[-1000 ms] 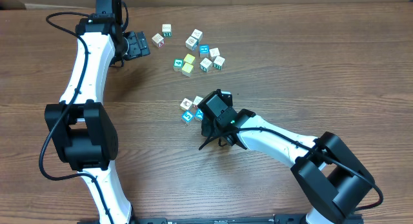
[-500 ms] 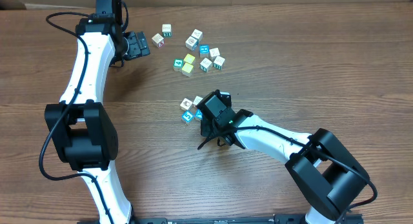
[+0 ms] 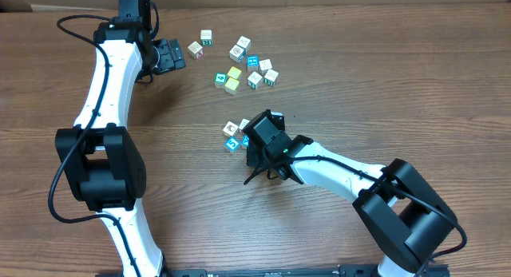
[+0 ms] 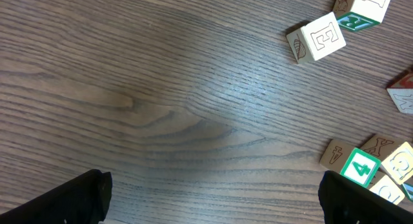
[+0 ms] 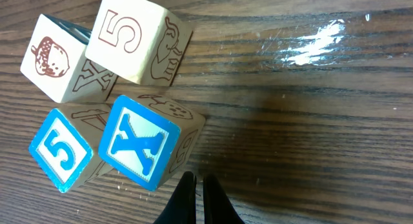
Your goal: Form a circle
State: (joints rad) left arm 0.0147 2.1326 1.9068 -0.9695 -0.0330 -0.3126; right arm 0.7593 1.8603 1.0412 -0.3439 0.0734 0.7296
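The circle is a tight cluster of small cubes (image 3: 232,136) at mid-table, with no ring shape. The right wrist view shows its pieces: a white acorn cube (image 5: 59,66), a white "5" cube (image 5: 132,33), a cyan "5" cube (image 5: 59,152) and a cyan "X" cube (image 5: 143,143). My right gripper (image 5: 195,183) is shut with nothing in it, its tips right beside the cyan "X" cube's lower corner. In the overhead view the right gripper (image 3: 254,141) covers the cluster's right side. My left gripper (image 3: 169,56) hangs wide open and empty at the upper left, left of the loose cubes.
Several loose white, cyan and yellow cubes (image 3: 243,65) lie scattered at the top centre. The left wrist view catches an "E" cube (image 4: 319,37) and a green "4" cube (image 4: 359,167) at its right edge. Bare wood lies between the left gripper's fingers (image 4: 71,198).
The right gripper has edged slightly left toward the small cluster, and its arm has shifted a little. The left arm and the cubes have not moved.
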